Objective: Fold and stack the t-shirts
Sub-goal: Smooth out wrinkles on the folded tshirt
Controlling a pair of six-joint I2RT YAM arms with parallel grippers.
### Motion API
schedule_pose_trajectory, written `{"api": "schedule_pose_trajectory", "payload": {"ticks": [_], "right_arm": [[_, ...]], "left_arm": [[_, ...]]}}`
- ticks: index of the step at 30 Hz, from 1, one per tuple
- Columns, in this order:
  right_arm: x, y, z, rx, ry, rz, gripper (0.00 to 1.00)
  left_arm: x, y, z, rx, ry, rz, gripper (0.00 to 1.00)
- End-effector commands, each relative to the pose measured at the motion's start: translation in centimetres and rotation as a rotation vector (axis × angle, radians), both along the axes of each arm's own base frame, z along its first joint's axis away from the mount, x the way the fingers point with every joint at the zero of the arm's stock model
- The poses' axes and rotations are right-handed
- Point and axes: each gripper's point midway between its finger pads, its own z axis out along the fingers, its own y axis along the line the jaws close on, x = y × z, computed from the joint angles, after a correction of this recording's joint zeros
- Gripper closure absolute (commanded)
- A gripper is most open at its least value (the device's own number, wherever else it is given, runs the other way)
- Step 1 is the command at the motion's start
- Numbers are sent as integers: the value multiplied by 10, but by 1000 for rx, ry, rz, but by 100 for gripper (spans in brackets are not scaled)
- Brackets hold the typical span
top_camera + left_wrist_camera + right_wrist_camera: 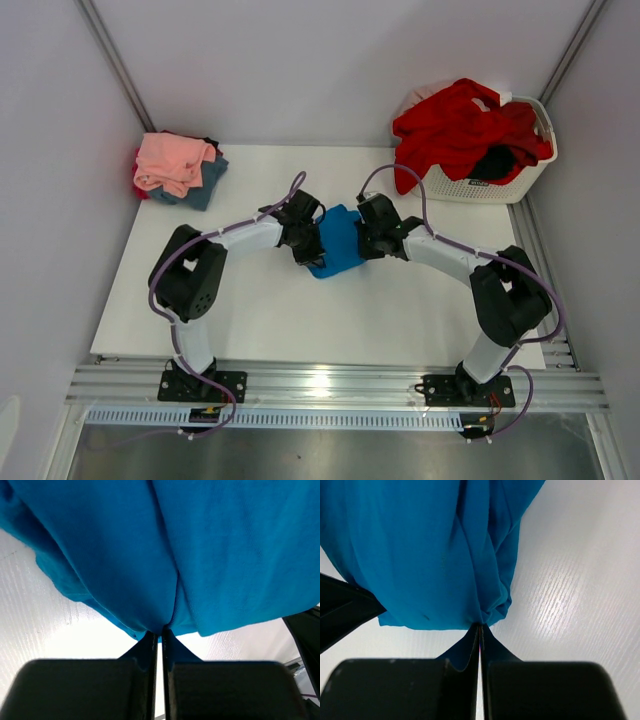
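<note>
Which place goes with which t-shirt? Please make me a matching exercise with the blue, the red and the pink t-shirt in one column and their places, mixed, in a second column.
Things:
1. blue t-shirt
2. red t-shirt
3. pink t-shirt

Places:
A. on top of the pile at the far left
B. draped over the white basket at the far right
C. in the middle, pinched by the left gripper and the right gripper

Pairs: 1-C, 2-B, 3-A
</note>
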Motion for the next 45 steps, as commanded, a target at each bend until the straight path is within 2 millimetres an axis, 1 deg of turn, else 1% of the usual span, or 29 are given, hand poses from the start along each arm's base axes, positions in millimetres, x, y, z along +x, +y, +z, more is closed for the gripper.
{"api": "schedule_pose_trajectory", "payload": {"ticks": [1, 3, 5, 7, 8, 10, 15, 21, 25, 26, 29, 30, 31, 32, 34, 35, 37, 38, 39, 41, 42, 44, 45], "right_arm": [[17, 6, 12, 11, -64, -2, 100], [17, 4, 9, 6, -62, -5, 100], [18, 2, 7, 5, -59, -10, 100], [20, -1, 6, 2, -61, -19, 100], [20, -2, 4, 1, -59, -20, 100], [20, -4, 2, -2, -56, -21, 100], [20, -14, -2, -9, -51, -40, 100], [22, -19, 2, -6, -63, -55, 100], [23, -26, 2, -25, -66, -71, 100], [23, -28, 2, -29, -68, -74, 100], [25, -35, 2, -41, -66, -93, 100], [26, -37, 1, -45, -67, -100, 100], [26, -39, 2, -52, -69, -104, 100], [27, -42, 2, -59, -73, -111, 100], [28, -46, 3, -59, -74, -122, 100], [28, -46, 4, -59, -75, -124, 100], [29, -47, 5, -56, -74, -123, 100], [29, -47, 4, -53, -71, -125, 100], [28, -42, 5, -30, -63, -115, 100], [26, -36, 6, 0, -52, -103, 100], [23, -30, 6, 28, -34, -87, 100], [17, -18, 9, 66, -17, -54, 86], [10, -10, 10, 103, 6, -31, 77]], "left_arm": [[4, 3, 12, 14, -57, -18, 99], [3, 3, 14, 13, -66, -21, 99], [0, 8, 12, 24, -66, -17, 99], [-1, 11, 14, 30, -77, -16, 100], [-5, 14, 10, 40, -68, -15, 99], [-6, 16, 15, 40, -81, -15, 100], [-11, 29, 13, 76, -90, -2, 99], [-15, 41, 12, 102, -94, 11, 100], [-22, 52, 10, 129, -75, 24, 100], [-26, 55, 13, 130, -78, 25, 100], [-41, 70, 5, 169, -54, 42, 99], [-45, 73, 9, 169, -59, 47, 100], [-48, 75, 9, 170, -47, 62, 100], [-61, 84, -1, 191, -11, 67, 100], [-67, 87, 3, 174, -16, 95, 100], [-80, 95, -9, 189, 12, 103, 99], [-90, 98, -12, 171, 18, 122, 100], [-91, 94, -12, 144, 18, 117, 99], [-98, 95, -17, 137, 35, 109, 100], [-97, 90, -18, 115, 36, 102, 100], [-96, 89, -17, 112, 36, 101, 99], [-94, 86, -16, 101, 30, 96, 99], [-90, 83, -13, 94, 18, 93, 99]]}}
